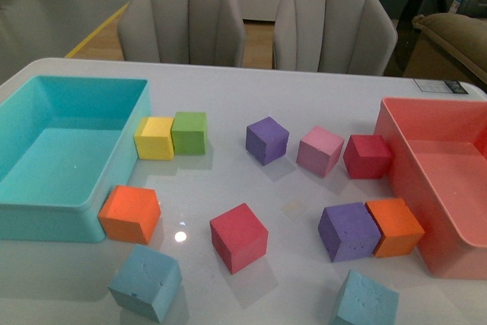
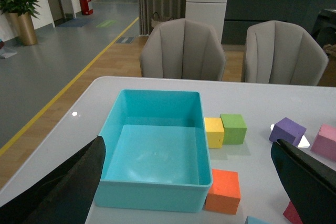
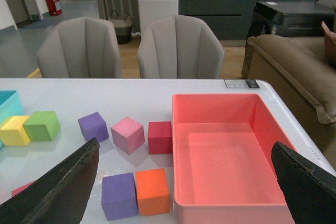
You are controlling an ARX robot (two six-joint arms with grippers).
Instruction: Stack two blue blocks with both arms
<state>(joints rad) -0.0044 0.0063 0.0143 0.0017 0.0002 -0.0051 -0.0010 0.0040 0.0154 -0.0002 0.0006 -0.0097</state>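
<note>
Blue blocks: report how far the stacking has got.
Done: nothing; the left blue block and right blue block sit apart on the table. In hand: nothing; left gripper and right gripper are open and empty. Left: grasping, lifting, stacking.

The left gripper (image 2: 187, 144) and right gripper (image 3: 185, 148) each present two broad, wedge-shaped, matte black fingers (image 2: 63, 192), the right pair faintly scuffed.

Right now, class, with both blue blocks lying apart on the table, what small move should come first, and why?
Probably lower the left gripper toward the near-left blue block: its jaws stand open and empty, and that block sits apart from the right blue block, neither yet lifted.
</note>
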